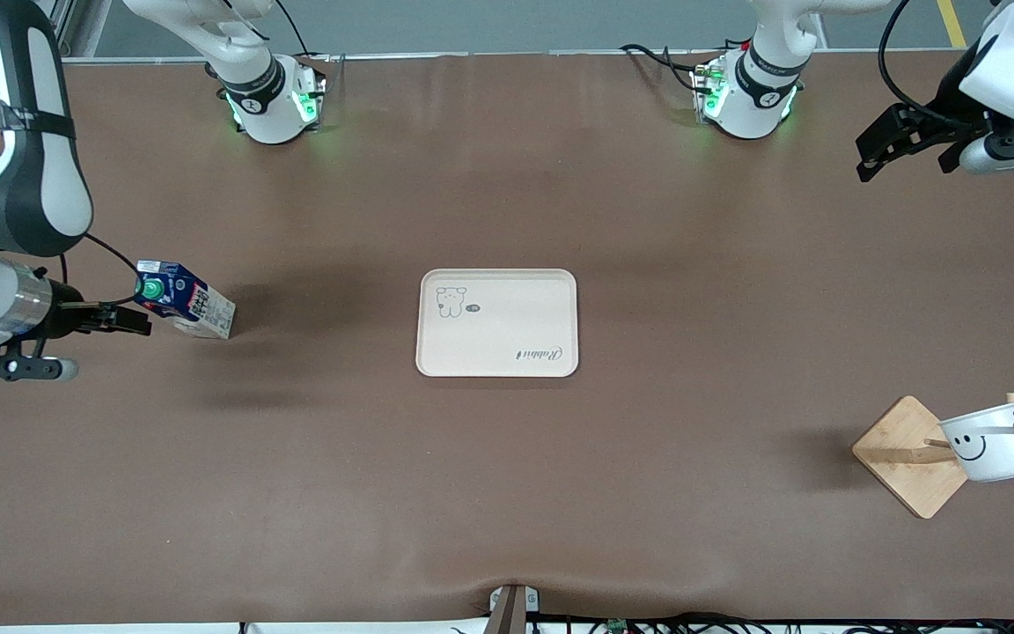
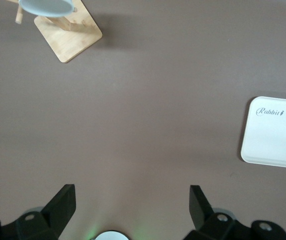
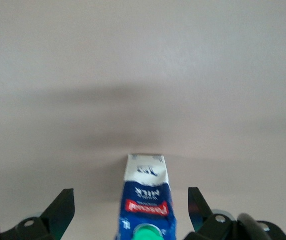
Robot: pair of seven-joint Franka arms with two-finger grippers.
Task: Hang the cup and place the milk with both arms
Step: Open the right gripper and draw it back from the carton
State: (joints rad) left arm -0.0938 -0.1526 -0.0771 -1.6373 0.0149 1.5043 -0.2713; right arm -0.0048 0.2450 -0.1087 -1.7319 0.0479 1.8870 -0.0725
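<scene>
Tray (image 1: 498, 323): cream, flat on the tabletop (image 1: 507, 493) midway between the arms; script "Rabbit" legible at one corner, small bear drawing at the corner diagonal to it.
Milk (image 1: 186, 301): toward the right arm's end of the tabletop, upright, base on the surface; long axis runs from the green cap, facing the right end effector, down to the white base. Print reads "MILK" in the right wrist view; red brand band illegible.
Right end effector (image 1: 124, 319): fingers spread, one either side of the carton's top, not clamped.
Cup (image 1: 995, 442): hung by its black handle on the wooden rack (image 1: 907, 456), smiley outward, toward the left arm's end.
Left end effector (image 1: 890, 145): raised over the left arm's end, fingers apart, empty.
</scene>
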